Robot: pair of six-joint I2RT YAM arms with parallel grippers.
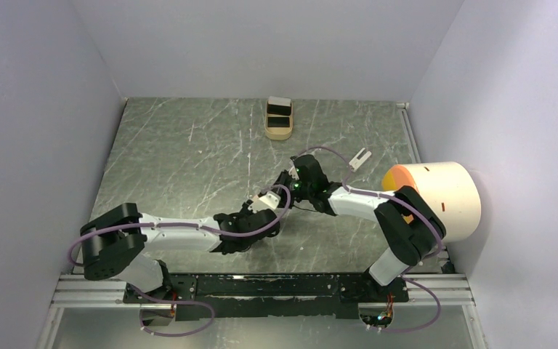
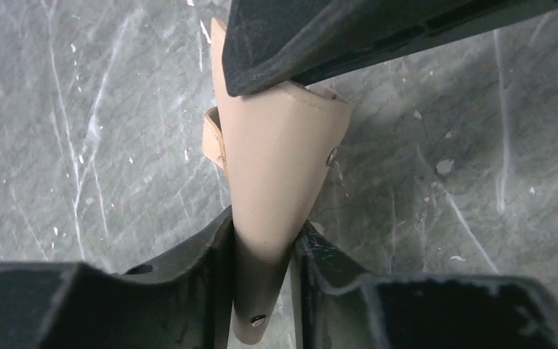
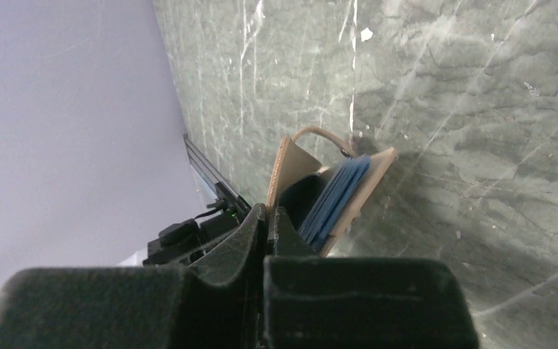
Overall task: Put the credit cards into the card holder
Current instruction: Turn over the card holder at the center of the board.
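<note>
The tan card holder [image 2: 280, 167] hangs above the table, held from two sides. My left gripper [image 2: 261, 240] is shut on its narrow folded end, one finger pressing each face. My right gripper [image 3: 270, 214] is shut on one flap of the card holder [image 3: 294, 163], so it gapes open and shows its bluish inner pockets [image 3: 334, 200]. In the top view both grippers meet mid-table around the card holder [image 1: 267, 199]. The credit cards [image 1: 279, 110], white and black, lie far back in an oblong tan tray [image 1: 279, 132]. Neither gripper holds a card.
A big cream cylinder with an orange end lies on its side at the right edge beside the right arm. A small white object [image 1: 360, 158] lies on the table right of centre. Pale walls enclose the grey marbled table [image 1: 182, 160] on three sides.
</note>
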